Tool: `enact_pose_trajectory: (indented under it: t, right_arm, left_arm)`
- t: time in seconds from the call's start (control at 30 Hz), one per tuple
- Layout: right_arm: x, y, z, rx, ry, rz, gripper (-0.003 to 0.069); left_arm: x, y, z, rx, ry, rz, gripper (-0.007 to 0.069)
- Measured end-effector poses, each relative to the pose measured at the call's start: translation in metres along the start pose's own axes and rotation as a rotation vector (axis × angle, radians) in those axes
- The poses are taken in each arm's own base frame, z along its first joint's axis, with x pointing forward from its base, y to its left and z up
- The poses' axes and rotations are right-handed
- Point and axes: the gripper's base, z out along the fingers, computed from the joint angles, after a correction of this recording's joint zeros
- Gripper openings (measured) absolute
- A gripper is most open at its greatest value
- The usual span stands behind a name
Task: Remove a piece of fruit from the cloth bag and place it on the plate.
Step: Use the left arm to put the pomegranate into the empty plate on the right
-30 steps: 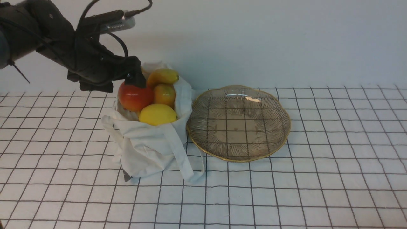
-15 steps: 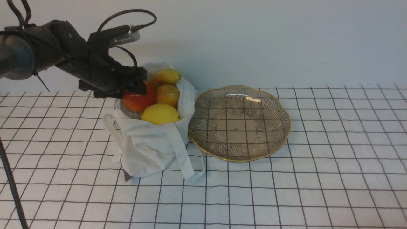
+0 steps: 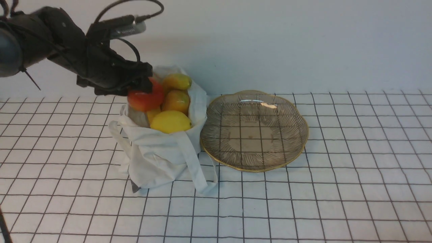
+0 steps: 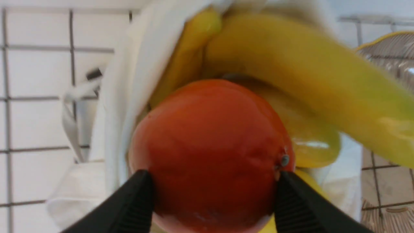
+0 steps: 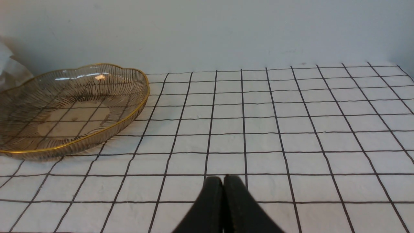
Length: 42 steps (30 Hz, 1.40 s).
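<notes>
left arm (image 3: pixel 98 57): reaches in from the left, gripper (image 4: pixel 213 191) angled down at the mouth of the cloth bag (image 3: pixel 162 148)
left pincer: closed on the red fruit (image 3: pixel 146 96) — one finger on either side
right pincer (image 5: pixel 223 184): fingertips together, shut, over the gridded tabletop (image 5: pixel 265 161)
writing: small pale marks on the left arm's camera housing, too small to read
red fruit: round, glossy, red-orange — the largest one
its place: at the bag's opening, beside a lemon (image 3: pixel 170 122) and a smaller orange-yellow fruit (image 3: pixel 176 102)
plate (image 3: pixel 254 169): brownish glass, gold wavy rim, right of the bag
</notes>
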Motion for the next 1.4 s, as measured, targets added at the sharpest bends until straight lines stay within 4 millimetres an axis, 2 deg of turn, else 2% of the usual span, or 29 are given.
enact_pose_trajectory:
  t: [0.23,0.33,0.4,0.43,0.47,0.5,0.53,0.57,0.6,0.63,0.67,0.7,0.87,1.1,1.2,1.4]
  right_arm:
    - [0.0,0.0,0.0,0.0,0.0,0.0,-0.0015]
    - [0.0,0.0,0.0,0.0,0.0,0.0,-0.0015]
    - [0.0,0.0,0.0,0.0,0.0,0.0,-0.0015]
    - [0.0,0.0,0.0,0.0,0.0,0.0,-0.0015]
    - [0.0,0.0,0.0,0.0,0.0,0.0,-0.0015]
    - [0.0,0.0,0.0,0.0,0.0,0.0,-0.0015]
    - [0.0,0.0,0.0,0.0,0.0,0.0,-0.0015]
    - [0.0,0.0,0.0,0.0,0.0,0.0,-0.0015]
    - [0.0,0.0,0.0,0.0,0.0,0.0,-0.0015]
    - [0.0,0.0,0.0,0.0,0.0,0.0,-0.0015]
    - [0.0,0.0,0.0,0.0,0.0,0.0,-0.0015]
    - [0.0,0.0,0.0,0.0,0.0,0.0,-0.0015]
    - [0.0,0.0,0.0,0.0,0.0,0.0,-0.0015]
    - [0.0,0.0,0.0,0.0,0.0,0.0,-0.0015]
    - [0.0,0.0,0.0,0.0,0.0,0.0,-0.0015]
    - [0.0,0.0,0.0,0.0,0.0,0.0,-0.0015]
  left_arm:
    - [-0.006,-0.015,-0.045,0.03,-0.036,0.022,0.0426]
    - [-0.004,-0.04,-0.069,0.137,-0.045,0.0,0.0426]
    - [-0.002,-0.06,-0.072,0.209,-0.043,0.015,0.0424]
    - [-0.002,-0.061,-0.072,0.212,-0.041,0.019,0.0424]
    - [0.001,-0.076,-0.071,0.257,-0.036,0.042,0.0423]
    - [0.005,-0.092,-0.067,0.298,-0.022,0.069,0.0423]
    - [0.006,-0.094,-0.066,0.304,-0.021,0.074,0.0423]
    - [0.011,-0.112,-0.058,0.342,-0.012,0.107,0.0423]
    - [0.013,-0.117,-0.056,0.352,-0.006,0.114,0.0423]
    - [0.02,-0.138,-0.041,0.38,-0.004,0.142,0.0422]
    - [0.026,-0.151,-0.03,0.392,0.002,0.154,0.0422]
    - [0.027,-0.153,-0.028,0.394,0.001,0.155,0.0422]
    - [0.045,-0.19,0.023,0.386,-0.078,0.164,0.0412]
    - [0.052,-0.197,0.059,0.348,-0.156,0.121,0.0402]
    - [0.053,-0.195,0.068,0.335,-0.169,0.107,0.0428]
    - [0.056,-0.193,0.077,0.322,-0.167,0.11,0.0599]
